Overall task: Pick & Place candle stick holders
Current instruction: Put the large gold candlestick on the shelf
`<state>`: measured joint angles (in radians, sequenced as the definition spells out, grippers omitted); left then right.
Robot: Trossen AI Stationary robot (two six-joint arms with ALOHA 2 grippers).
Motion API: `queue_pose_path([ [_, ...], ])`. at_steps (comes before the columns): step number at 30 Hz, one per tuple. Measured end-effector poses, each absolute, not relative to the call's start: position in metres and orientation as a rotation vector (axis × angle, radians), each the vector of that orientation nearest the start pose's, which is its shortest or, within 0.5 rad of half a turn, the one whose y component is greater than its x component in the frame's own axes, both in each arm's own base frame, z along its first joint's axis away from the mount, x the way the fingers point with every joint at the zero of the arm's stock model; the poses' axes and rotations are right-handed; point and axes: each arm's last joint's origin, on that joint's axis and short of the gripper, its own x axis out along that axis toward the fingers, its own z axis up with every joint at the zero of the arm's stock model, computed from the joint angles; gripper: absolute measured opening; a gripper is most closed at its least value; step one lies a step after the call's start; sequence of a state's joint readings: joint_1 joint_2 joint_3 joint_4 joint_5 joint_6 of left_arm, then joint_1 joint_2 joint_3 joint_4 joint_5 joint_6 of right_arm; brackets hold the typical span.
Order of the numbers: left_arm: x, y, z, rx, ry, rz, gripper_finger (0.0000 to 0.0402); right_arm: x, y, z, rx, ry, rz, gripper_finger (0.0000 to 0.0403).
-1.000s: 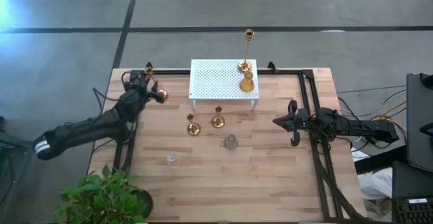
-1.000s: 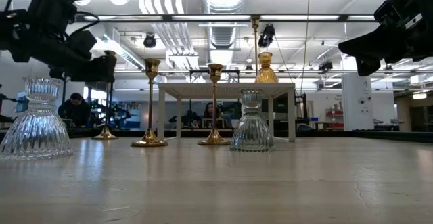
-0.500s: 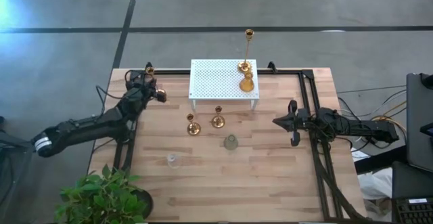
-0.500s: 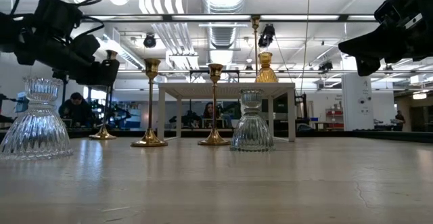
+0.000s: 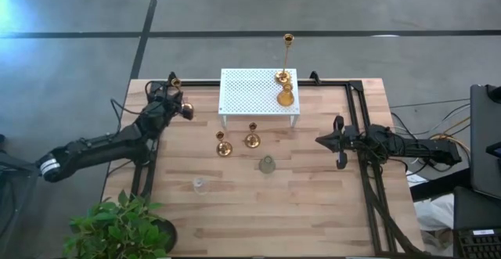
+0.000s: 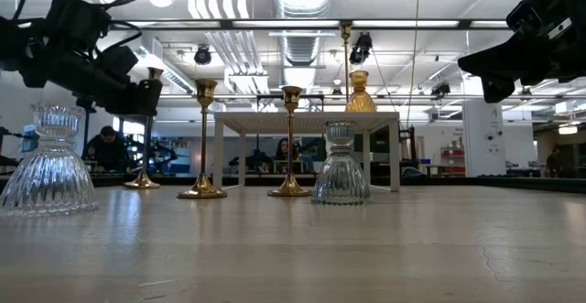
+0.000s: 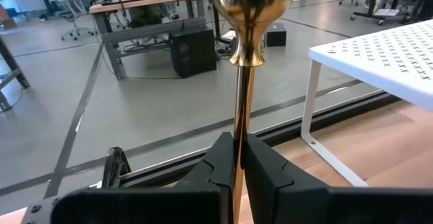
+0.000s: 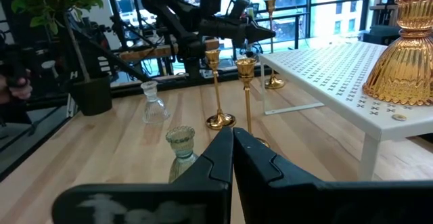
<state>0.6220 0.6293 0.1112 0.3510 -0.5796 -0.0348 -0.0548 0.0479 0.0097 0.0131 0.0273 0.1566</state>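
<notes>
A tall thin brass candle stick holder (image 6: 146,143) stands upright at the table's far left, its cup (image 7: 252,1) above my left gripper (image 5: 185,111), which is shut on its stem. Another tall brass stick (image 5: 286,55) and an amber glass holder (image 5: 286,97) stand on the white perforated stand (image 5: 250,95). Two short brass holders (image 5: 224,146) (image 5: 252,138) stand in front of the stand. A grey-green glass holder (image 5: 268,164) and a clear one (image 5: 200,185) stand nearer. My right gripper (image 5: 338,145) hovers shut at the right, touching nothing. My left gripper pinches the tall stick's thin stem (image 7: 239,132) between its two fingers, below the cup and well above the round base (image 6: 142,183). The fingers come nearly level from the table's left and lie across the stem. The stick stays upright, its base low at the table top.
A potted plant (image 5: 117,228) stands at the near left corner. Black rails (image 5: 364,134) run along the table's far and right sides. Bare wood lies between the glass holders and the near edge. People sit in the room beyond the table (image 6: 103,147).
My left gripper has moved a little toward the table's far left corner and has shut on the tall stick's stem. The stick stays upright in about the same place.
</notes>
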Motion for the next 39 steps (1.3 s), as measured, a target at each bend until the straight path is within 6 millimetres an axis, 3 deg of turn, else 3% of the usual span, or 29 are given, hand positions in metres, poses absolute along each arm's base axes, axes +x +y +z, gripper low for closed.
queue_pose_path([
  [5, 0.105, 0.095, 0.181, -0.032, 0.108, 1.190, 0.0020, 0.100, -0.006, 0.164, 0.157, 0.019, -0.084, 0.0008],
  [12, 0.110, 0.097, 0.206, 0.026, 0.066, 1.167, 0.0020, 0.100, -0.006, 0.164, 0.157, 0.019, -0.084, 0.0008],
  [21, 0.114, 0.102, 0.252, 0.050, 0.040, 1.082, 0.0020, 0.100, -0.006, 0.164, 0.157, 0.019, -0.084, 0.0008],
  [33, 0.115, 0.116, 0.329, 0.064, 0.074, 0.965, 0.0020, 0.100, -0.006, 0.164, 0.157, 0.019, -0.083, 0.0008],
  [39, 0.122, 0.127, 0.350, 0.063, 0.064, 0.862, 0.0020, 0.100, -0.006, 0.164, 0.157, 0.019, -0.083, 0.0008],
])
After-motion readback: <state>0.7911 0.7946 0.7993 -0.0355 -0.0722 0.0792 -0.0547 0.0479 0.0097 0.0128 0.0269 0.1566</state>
